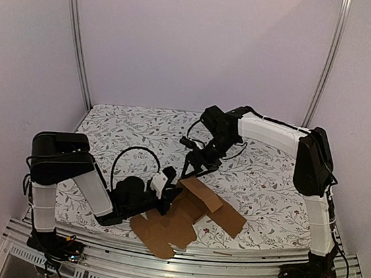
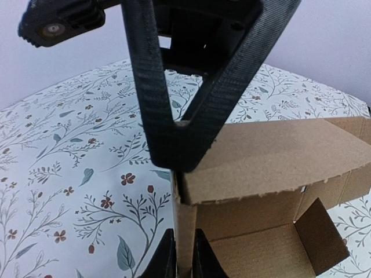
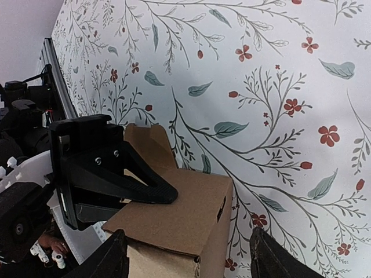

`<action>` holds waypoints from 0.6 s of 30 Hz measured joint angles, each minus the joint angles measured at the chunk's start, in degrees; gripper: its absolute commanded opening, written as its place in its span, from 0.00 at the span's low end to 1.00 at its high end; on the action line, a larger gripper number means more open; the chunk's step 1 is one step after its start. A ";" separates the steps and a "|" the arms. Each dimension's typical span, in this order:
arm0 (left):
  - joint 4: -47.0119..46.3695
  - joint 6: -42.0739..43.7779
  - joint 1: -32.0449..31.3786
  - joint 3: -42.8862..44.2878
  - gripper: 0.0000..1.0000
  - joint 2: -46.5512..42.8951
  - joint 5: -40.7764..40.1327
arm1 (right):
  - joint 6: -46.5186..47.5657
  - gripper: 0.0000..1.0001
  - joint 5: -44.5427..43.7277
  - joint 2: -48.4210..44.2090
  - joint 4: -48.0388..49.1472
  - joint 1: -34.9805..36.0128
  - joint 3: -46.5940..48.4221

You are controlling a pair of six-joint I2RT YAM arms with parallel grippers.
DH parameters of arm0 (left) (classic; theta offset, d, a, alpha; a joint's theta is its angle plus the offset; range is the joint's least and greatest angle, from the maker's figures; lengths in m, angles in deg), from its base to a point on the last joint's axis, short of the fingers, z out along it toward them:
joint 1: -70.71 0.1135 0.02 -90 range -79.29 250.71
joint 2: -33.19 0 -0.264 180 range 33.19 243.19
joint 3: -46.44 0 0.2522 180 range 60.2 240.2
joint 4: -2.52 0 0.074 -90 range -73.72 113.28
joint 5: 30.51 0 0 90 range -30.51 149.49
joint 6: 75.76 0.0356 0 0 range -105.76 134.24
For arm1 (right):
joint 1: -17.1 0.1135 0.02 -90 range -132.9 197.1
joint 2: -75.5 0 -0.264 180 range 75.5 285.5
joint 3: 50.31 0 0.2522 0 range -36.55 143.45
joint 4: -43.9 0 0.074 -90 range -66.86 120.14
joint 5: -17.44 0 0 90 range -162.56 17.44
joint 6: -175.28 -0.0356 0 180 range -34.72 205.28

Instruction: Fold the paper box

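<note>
The paper box [image 1: 187, 215] is plain brown cardboard, partly formed, lying near the table's front edge with flaps spread out to the right and front. My left gripper [image 1: 168, 200] is shut on one upright wall of the paper box [image 2: 184, 231], one finger on each side of it. In the left wrist view a folded flap [image 2: 272, 156] lies over the open inside. My right gripper [image 1: 194, 168] hangs over the box's far side, and one of its fingers [image 2: 185, 116] touches the flap's corner. In the right wrist view my right gripper [image 3: 191, 260] stands wide open astride the paper box [image 3: 179, 214].
The floral tablecloth [image 1: 261, 173] covers the table. A metal rail [image 1: 178, 271] runs along the near edge, close under the box. White walls and two upright poles [image 1: 79, 41] close off the back and sides. Cables [image 1: 131, 153] loop over the left arm.
</note>
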 measured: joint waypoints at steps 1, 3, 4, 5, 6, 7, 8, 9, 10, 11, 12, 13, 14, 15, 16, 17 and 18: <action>-0.09 -0.22 0.04 -0.13 0.11 0.00 0.22 | -0.15 0.71 0.00 0.00 0.07 0.04 0.00; -0.68 -0.98 0.04 -0.70 0.12 0.00 0.46 | -0.35 0.72 -0.07 0.00 0.13 0.28 0.00; -1.25 -1.51 0.04 -1.36 0.12 0.00 0.61 | -0.35 0.72 -0.17 0.00 0.15 0.50 0.00; -1.64 -2.03 0.04 -2.32 0.12 0.00 0.70 | -0.33 0.72 -0.42 0.00 0.20 0.81 0.00; -1.92 -2.67 0.04 -3.50 0.12 0.11 0.90 | -0.31 0.73 -0.81 -0.02 0.39 1.25 0.00; -2.34 -3.21 0.02 -4.76 0.12 0.35 1.07 | -0.28 0.74 -1.44 -0.11 0.68 1.92 0.00; -2.64 -3.72 -0.04 -5.77 0.13 0.66 1.18 | -0.26 0.74 -2.56 -0.24 1.05 2.86 0.02; -2.80 -4.17 -0.24 -6.95 0.14 1.05 1.22 | -0.22 0.74 -4.11 -0.37 1.42 4.04 0.02; -2.75 -4.57 -0.46 -8.00 0.14 1.49 1.20 | -0.15 0.74 -5.77 -0.37 1.68 5.42 0.00; -2.71 -5.01 -0.74 -8.83 0.14 1.92 1.14 | -0.17 0.74 -7.08 -0.37 1.86 6.60 0.00; -3.13 -5.14 -0.96 -9.46 0.15 2.23 1.05 | -0.17 0.74 -8.28 -0.37 1.97 7.65 0.09; -3.32 -5.14 -1.11 -9.68 0.16 2.23 1.01 | -0.15 0.74 -9.51 -0.63 2.03 9.11 0.13; -3.63 -5.14 -1.40 -9.92 0.18 2.23 0.79 | -0.15 0.74 -10.97 -0.72 2.03 10.23 0.39; -3.91 -5.14 -1.66 -10.27 0.19 2.21 0.42 | -0.13 0.74 -11.98 -0.70 2.12 10.86 0.66; -4.20 -5.09 -1.86 -10.67 0.21 2.10 0.07 | -0.15 0.74 -12.70 -0.70 2.12 11.37 0.81; -4.13 -5.22 -2.19 -11.28 0.22 1.62 -0.52 | -0.04 0.74 -13.46 -0.72 2.03 11.61 0.94; -3.78 -5.29 -2.38 -12.17 0.23 0.68 -1.18 | 0.13 0.74 -13.81 -0.76 2.01 11.63 1.09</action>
